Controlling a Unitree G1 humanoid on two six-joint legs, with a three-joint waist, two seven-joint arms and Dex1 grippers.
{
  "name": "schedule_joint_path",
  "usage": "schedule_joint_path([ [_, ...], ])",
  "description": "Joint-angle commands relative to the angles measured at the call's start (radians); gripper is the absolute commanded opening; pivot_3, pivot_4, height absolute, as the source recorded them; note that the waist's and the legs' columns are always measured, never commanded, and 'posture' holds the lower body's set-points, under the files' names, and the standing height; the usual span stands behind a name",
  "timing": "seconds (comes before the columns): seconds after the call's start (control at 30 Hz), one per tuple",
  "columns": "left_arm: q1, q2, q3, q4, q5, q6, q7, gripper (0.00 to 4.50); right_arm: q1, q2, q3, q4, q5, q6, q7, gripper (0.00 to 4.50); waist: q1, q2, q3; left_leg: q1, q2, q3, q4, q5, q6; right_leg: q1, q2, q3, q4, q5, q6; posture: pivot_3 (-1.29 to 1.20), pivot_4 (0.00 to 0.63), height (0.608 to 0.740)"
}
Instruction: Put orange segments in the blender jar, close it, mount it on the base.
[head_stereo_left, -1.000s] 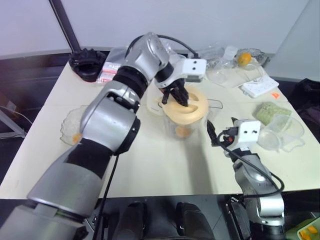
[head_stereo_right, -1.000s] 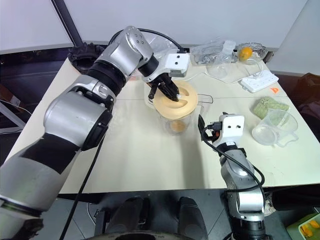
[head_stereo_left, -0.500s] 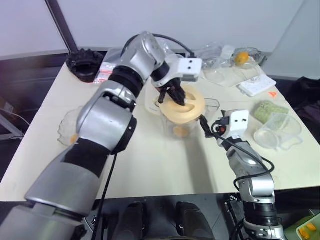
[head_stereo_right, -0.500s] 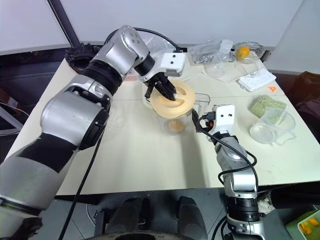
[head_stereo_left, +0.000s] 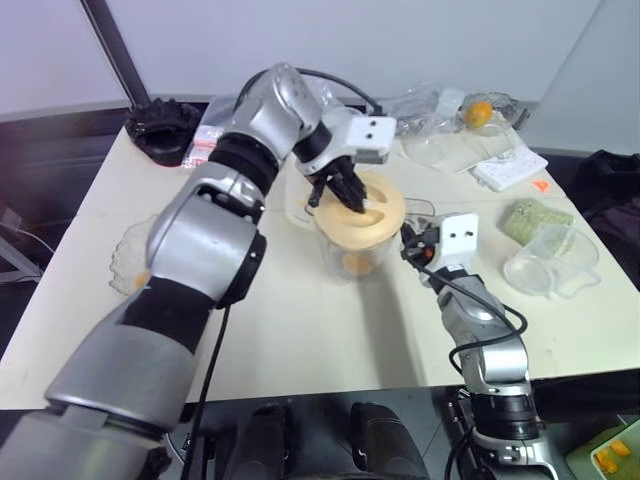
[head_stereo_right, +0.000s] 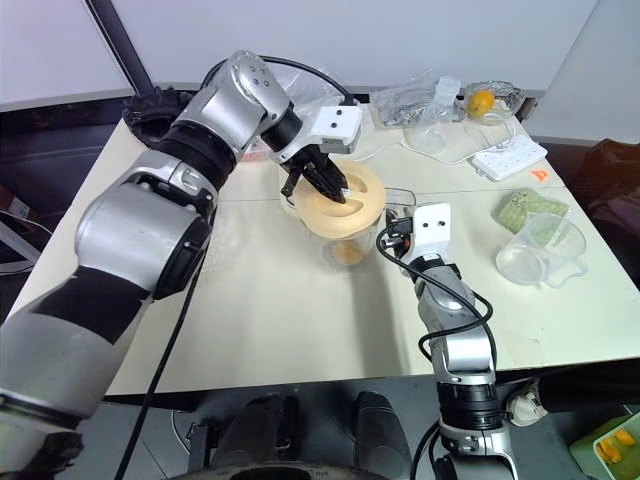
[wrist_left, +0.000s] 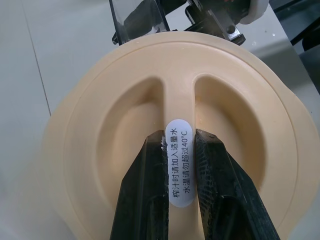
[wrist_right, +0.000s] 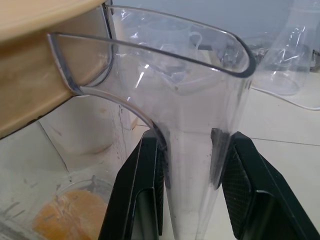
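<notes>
Nearest on the white table (head_stereo_left: 300, 330), the right gripper (wrist_right: 192, 165) has its black fingers closed around the clear handle of the tall plastic blender jar (head_stereo_left: 355, 245); orange segments (head_stereo_left: 357, 264) lie inside. Beyond, the left gripper (wrist_left: 179, 165) pinches the ridge of the cream round lid (wrist_left: 100, 125) sitting on the jar

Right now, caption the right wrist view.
Right gripper closing on clear plastic blender jar's handle; orange segments inside.

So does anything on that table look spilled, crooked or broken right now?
Nothing stands out. The cream lid sits on the blender jar, pinched by the left gripper; the right gripper straddles the jar's handle. Orange segments lie inside, none spilled.
</notes>
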Motion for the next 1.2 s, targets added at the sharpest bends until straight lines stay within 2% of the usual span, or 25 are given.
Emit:
schedule_joint_path([
  [0.03, 0.067, -0.017, -0.017, 0.033, -0.003, -0.021, -0.043, 0.18, -0.020, 0.024, 0.042, -0.056, 0.008, -0.009, 0.008, 0.99, 0.000, 0.000, 0.000, 0.000, 0.000, 0.000, 0.000, 0.000, 0.000, 0.000, 0.000, 0.000, 0.000, 0.000, 0.000, 0.00, 0.150, 0.740],
  [0.27, 0.096, -0.019, 0.001, 0.025, -0.009, 0.016, -0.013, 0.18, -0.016, 0.032, 0.044, -0.058, -0.004, -0.009, 0.003, 0.99, 0.001, 0.000, 0.000, 0.001, 0.000, 0.000, 0.000, 0.000, 0.000, 0.001, 0.000, 0.000, 0.000, 0.000, 0.000, 0.00, 0.150, 0.740],
  [0.47, 0.114, -0.038, 0.010, 0.023, -0.012, 0.105, 0.089, 0.18, -0.021, 0.033, 0.039, -0.043, -0.007, -0.013, 0.005, 0.99, 0.004, 0.001, -0.001, 0.002, 0.000, 0.000, 0.000, 0.000, 0.000, 0.002, 0.000, 0.000, 0.000, 0.000, 0.000, 0.00, 0.150, 0.740],
  [0.9, 0.147, -0.059, 0.001, 0.008, -0.001, 0.209, 0.198, 0.18, -0.045, 0.024, 0.030, -0.008, -0.006, -0.024, 0.015, 0.99, 0.006, 0.002, -0.008, 0.003, 0.000, 0.000, 0.000, 0.000, 0.000, 0.004, -0.001, 0.000, -0.001, 0.000, 0.000, 0.00, 0.150, 0.740],
  [1.2, 0.191, -0.068, -0.013, -0.012, 0.004, 0.226, 0.190, 0.18, -0.049, 0.012, 0.023, -0.002, -0.003, -0.022, 0.028, 0.99, 0.007, 0.006, -0.014, 0.004, -0.001, 0.000, 0.001, 0.000, 0.000, 0.006, -0.002, 0.000, -0.002, 0.000, 0.000, 0.00, 0.150, 0.740],
])
